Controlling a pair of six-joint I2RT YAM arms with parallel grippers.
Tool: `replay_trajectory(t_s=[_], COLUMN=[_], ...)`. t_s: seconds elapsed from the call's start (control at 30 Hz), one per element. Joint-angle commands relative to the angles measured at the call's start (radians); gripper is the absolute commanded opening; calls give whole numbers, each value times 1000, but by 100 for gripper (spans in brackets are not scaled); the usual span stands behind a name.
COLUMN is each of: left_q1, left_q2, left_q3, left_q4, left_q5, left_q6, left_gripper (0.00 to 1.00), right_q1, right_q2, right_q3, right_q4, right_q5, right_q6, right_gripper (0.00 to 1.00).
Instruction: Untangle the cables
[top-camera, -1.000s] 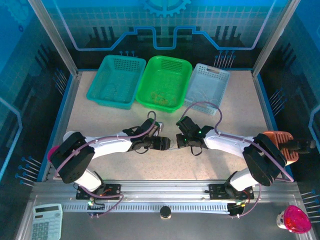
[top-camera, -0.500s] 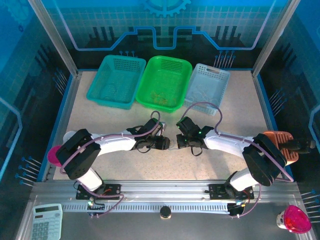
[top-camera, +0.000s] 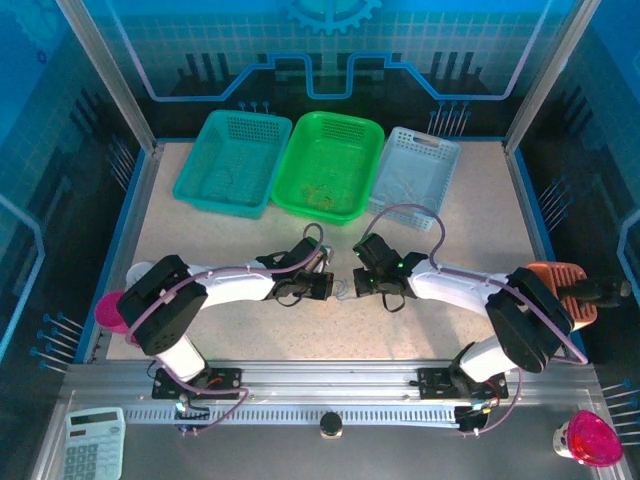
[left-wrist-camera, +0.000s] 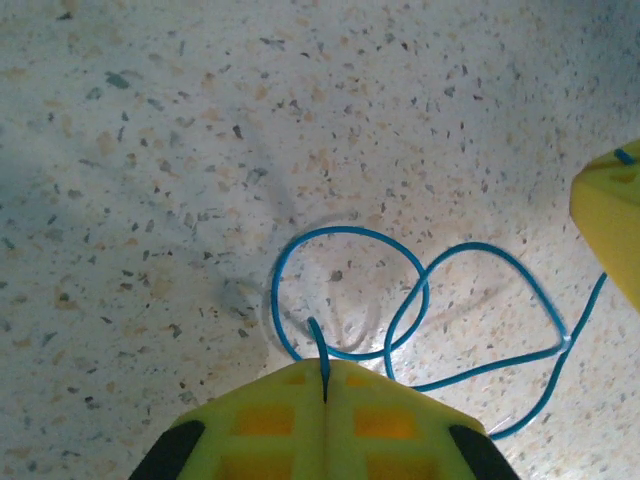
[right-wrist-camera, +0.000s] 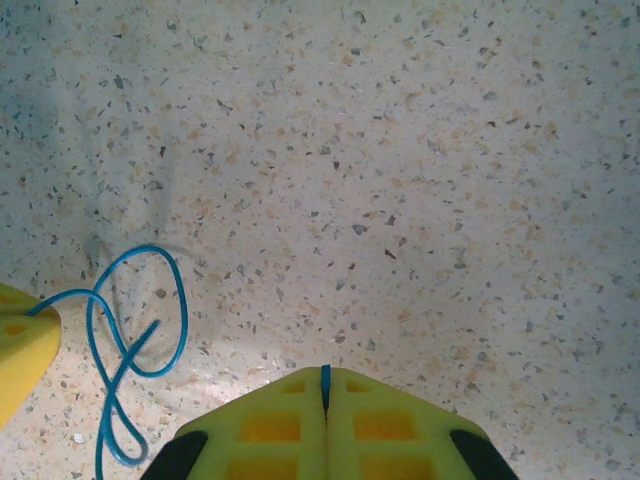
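A thin blue cable (left-wrist-camera: 352, 232) lies in two loops on the speckled table. My left gripper (left-wrist-camera: 325, 366) is shut on one strand of it, which sticks out between the yellow pads. My right gripper (right-wrist-camera: 324, 373) is shut on another bit of the blue cable, seen as a short blue sliver between its pads. The cable's loops (right-wrist-camera: 183, 300) lie to its left. From above, the left gripper (top-camera: 336, 287) and the right gripper (top-camera: 356, 283) face each other tip to tip at mid-table. Cables of another colour, purple, run along my arms.
Three baskets stand in a row at the back: teal (top-camera: 205, 185), green (top-camera: 290, 190) and pale blue (top-camera: 440, 150). An orange object (top-camera: 560, 278) sits at the right edge and a pink one (top-camera: 106, 312) at the left. A calculator (top-camera: 95, 445) lies in front of the rail.
My left gripper has closed on the blue cable, and its arm has edged right towards the right gripper. The right arm has stayed where it was.
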Motion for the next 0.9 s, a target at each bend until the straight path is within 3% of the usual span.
replay_trajectory(t_s=[0.0, 0.37, 0.63, 0.87], left_q1=[-5, 120, 273, 331], left_q2=[-89, -406, -492, -521], left_q3=[49, 209, 318, 386], left_q4=[-44, -215, -236, -216], left_q5=[-42, -73, -8, -52], left_q6=[35, 105, 96, 95], left_gripper=[0, 0, 0, 0], right_q1=[-24, -156, -200, -207], right_q2=[-54, -170, -196, -170], right_q3=[-16, -87, -128, -147], right_q4=[-14, -33, -21, -1], right_q5=[12, -7, -27, -36], right_q6=[2, -26, -20, -8], right_gripper=[0, 0, 0, 0])
